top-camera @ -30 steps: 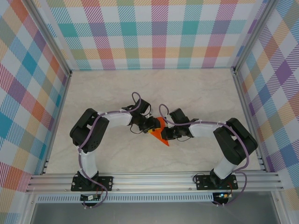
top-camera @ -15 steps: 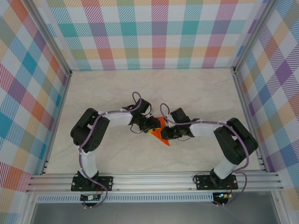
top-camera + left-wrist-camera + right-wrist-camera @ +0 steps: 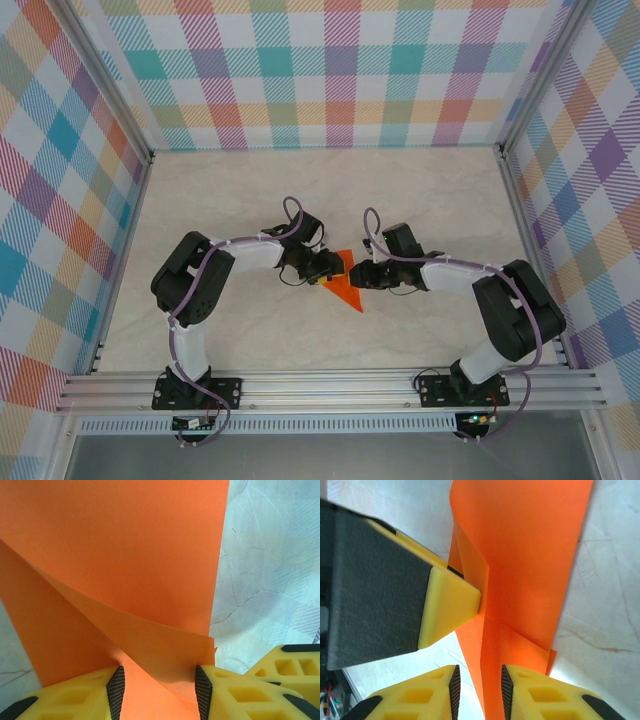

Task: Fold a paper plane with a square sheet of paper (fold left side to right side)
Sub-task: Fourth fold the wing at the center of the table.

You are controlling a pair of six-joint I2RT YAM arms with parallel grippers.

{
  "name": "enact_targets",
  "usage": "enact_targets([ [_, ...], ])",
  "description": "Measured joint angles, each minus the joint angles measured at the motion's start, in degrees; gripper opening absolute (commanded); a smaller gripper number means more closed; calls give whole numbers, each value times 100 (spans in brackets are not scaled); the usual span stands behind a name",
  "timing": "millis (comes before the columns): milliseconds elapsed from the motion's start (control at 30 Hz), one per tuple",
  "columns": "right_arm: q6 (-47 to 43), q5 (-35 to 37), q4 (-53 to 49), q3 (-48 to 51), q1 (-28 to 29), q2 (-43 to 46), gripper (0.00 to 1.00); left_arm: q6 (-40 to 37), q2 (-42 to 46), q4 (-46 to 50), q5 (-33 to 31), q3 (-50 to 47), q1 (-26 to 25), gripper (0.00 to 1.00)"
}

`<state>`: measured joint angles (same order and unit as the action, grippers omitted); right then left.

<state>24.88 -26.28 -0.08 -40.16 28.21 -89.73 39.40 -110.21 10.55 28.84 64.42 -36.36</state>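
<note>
The square sheet of paper (image 3: pixel 346 288), bright orange and already creased into a narrower shape with a point at its near end, lies on the pale marbled table (image 3: pixel 440 200) right against the left gripper (image 3: pixel 333 270), its near point reaching a little past that gripper toward the arm bases. In the left wrist view one broad layer of the paper lies flat ahead of the left gripper, while a second layer crosses it on a slant and rises as a loose flap. The lower part of the paper spans the gap between the left gripper's black pads (image 3: pixel 116 690), with its edges meeting both of them. Those jaws stand partly apart, and I cannot tell whether they squeeze the paper across its width or merely frame it. In the right wrist view one yellow fingertip (image 3: pixel 452 602) of the left gripper touches the raised fold of the paper from the side. The right gripper (image 3: pixel 363 280) sits on the other side of the paper from the left gripper, just beside it and facing it. Its jaws are a little way apart, the paper's edge runs up between them with a gap showing at the left pad, and nothing is clamped there. The checked walls (image 3: pixel 340 70) stand well apart from the left gripper on three sides.
</note>
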Motion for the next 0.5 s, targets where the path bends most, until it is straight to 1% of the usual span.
enact_targets([
  [200, 170, -254, 164, -4, -153, -184, 27, -2, 0, 0, -2, 2, 0, 44],
  [367, 306, -549, 380, -28, -155, -417, 27, -2, 0, 2, -2, 2, 0, 44],
  [500, 382, -732, 518, -52, -155, -590, 25, -4, 0, 2, -2, 2, 0, 44],
])
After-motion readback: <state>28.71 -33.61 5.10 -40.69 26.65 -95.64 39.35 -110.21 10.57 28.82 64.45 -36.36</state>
